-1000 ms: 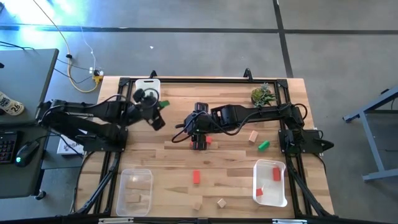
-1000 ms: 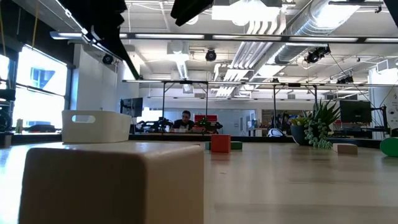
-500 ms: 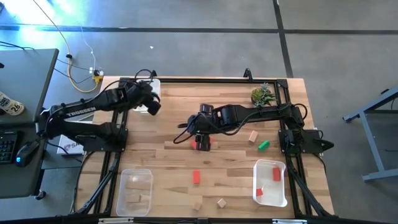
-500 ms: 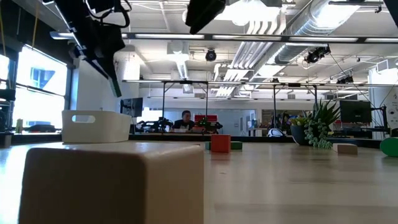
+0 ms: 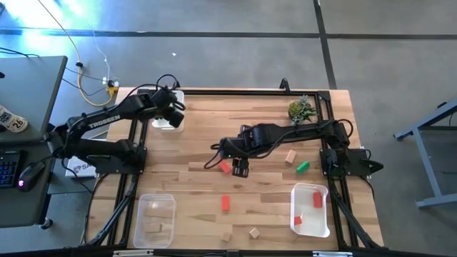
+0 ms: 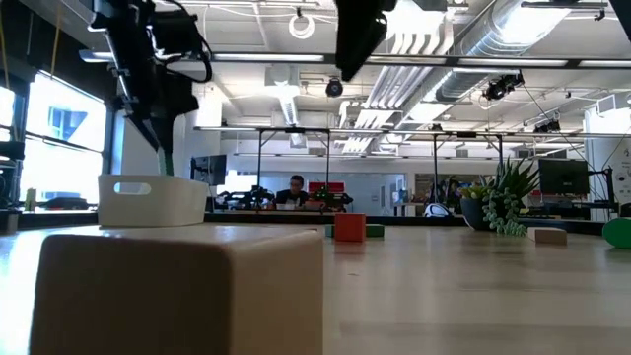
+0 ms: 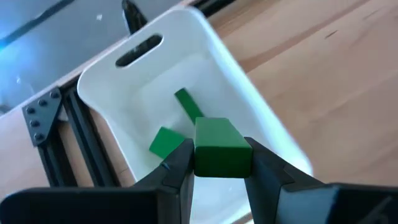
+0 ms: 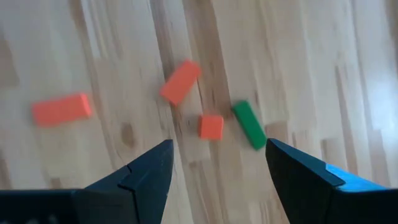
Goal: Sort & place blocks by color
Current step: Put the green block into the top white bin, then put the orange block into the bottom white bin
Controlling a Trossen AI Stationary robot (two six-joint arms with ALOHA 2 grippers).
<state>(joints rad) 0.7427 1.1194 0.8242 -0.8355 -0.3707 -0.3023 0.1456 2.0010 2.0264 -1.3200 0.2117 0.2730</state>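
Note:
My left gripper (image 5: 173, 116) hangs over the white tray (image 7: 261, 118) at the table's far left, shut on a green block (image 7: 222, 147). Two more green blocks (image 7: 165, 142) lie on that tray's floor. My right gripper (image 8: 217, 168) stands open above the table's middle, pointing down at loose blocks: three red ones (image 8: 211, 126) and a green bar (image 8: 249, 124), all flat on the wood. It touches none of them. Other loose blocks lie nearer the front: two tan ones (image 5: 253, 232). My left gripper pinches the green block between its two fingers, one finger on each of two opposite sides (image 7: 198, 163). The fingers slant down from the table's left side. The block is lifted clear and sits above the white tray's hollow.
A clear tray (image 5: 156, 220) with tan blocks stands near left. A white tray (image 5: 311, 210) with red blocks stands near right. A potted plant (image 5: 301, 109) is far right, with a tan block (image 5: 290, 156) and a green block (image 5: 303, 166) in front of it.
My left gripper has swung toward the table's far left corner with the green block, turning and sinking a little, and now hangs over the white tray. My right gripper has tipped further down and shifted slightly toward the near edge, still open.

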